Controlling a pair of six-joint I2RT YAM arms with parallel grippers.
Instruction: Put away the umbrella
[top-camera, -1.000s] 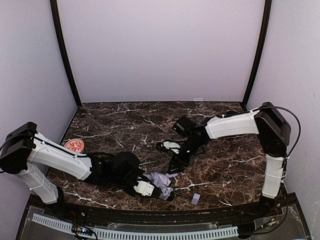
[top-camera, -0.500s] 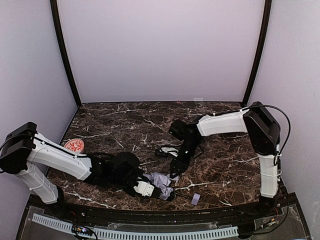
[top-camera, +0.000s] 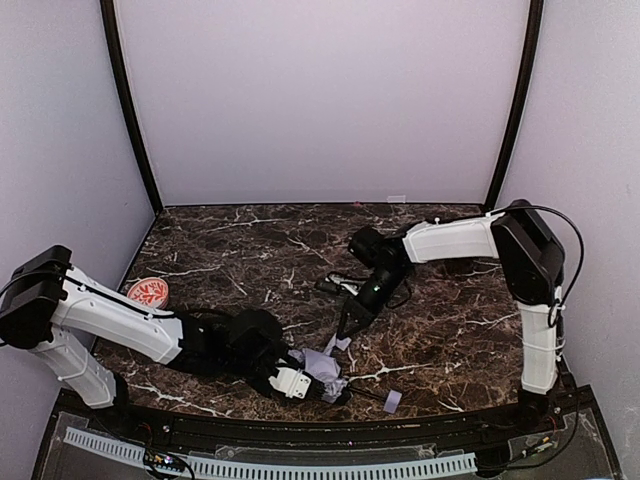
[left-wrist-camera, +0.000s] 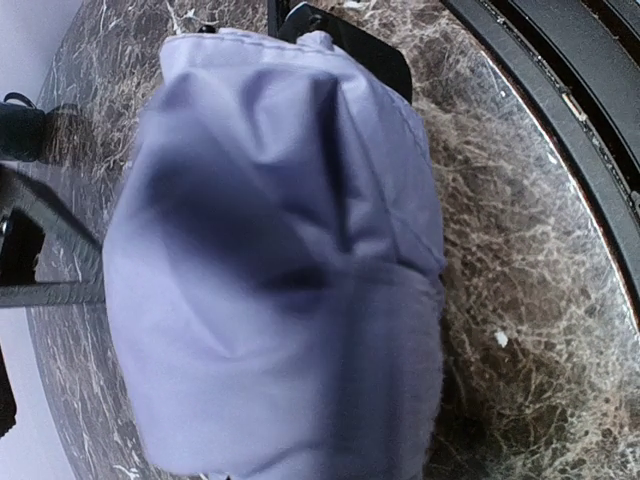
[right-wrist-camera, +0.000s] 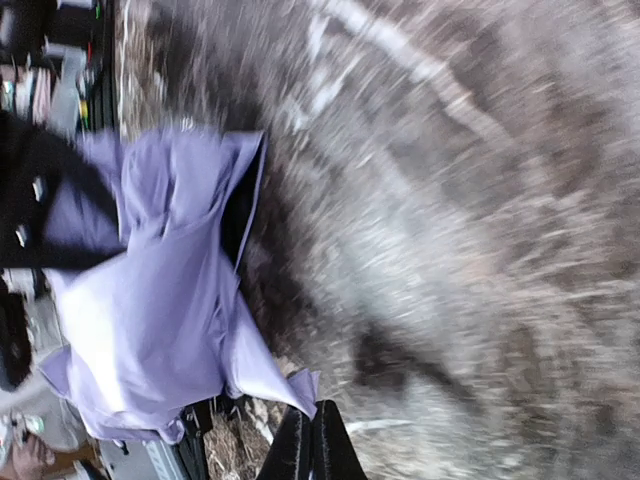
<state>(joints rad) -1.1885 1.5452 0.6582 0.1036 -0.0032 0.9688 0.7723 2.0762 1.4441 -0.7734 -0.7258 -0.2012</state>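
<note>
The umbrella (top-camera: 322, 366) lies folded as a crumpled lavender bundle near the table's front edge. Its thin black shaft runs right to the small lavender handle knob (top-camera: 391, 399). My left gripper (top-camera: 300, 383) is closed round the bundle from the left. In the left wrist view the umbrella fabric (left-wrist-camera: 270, 260) fills the middle of the frame and hides the fingers. My right gripper (top-camera: 345, 335) reaches down from the upper right. In the right wrist view the right gripper (right-wrist-camera: 312, 442) is shut on a pointed corner of the umbrella fabric (right-wrist-camera: 150, 300), whose black lining shows at a fold.
A round red-and-white item (top-camera: 148, 292) sits at the table's left edge. A small black-and-white piece over mid-table is part of the right gripper. A black rail (top-camera: 300, 430) borders the front edge, close to the knob. Purple walls enclose the other three sides.
The right gripper came down toward the umbrella and shut on a fabric corner, which now stretches up toward it. The left arm and the bundle stayed put.
</note>
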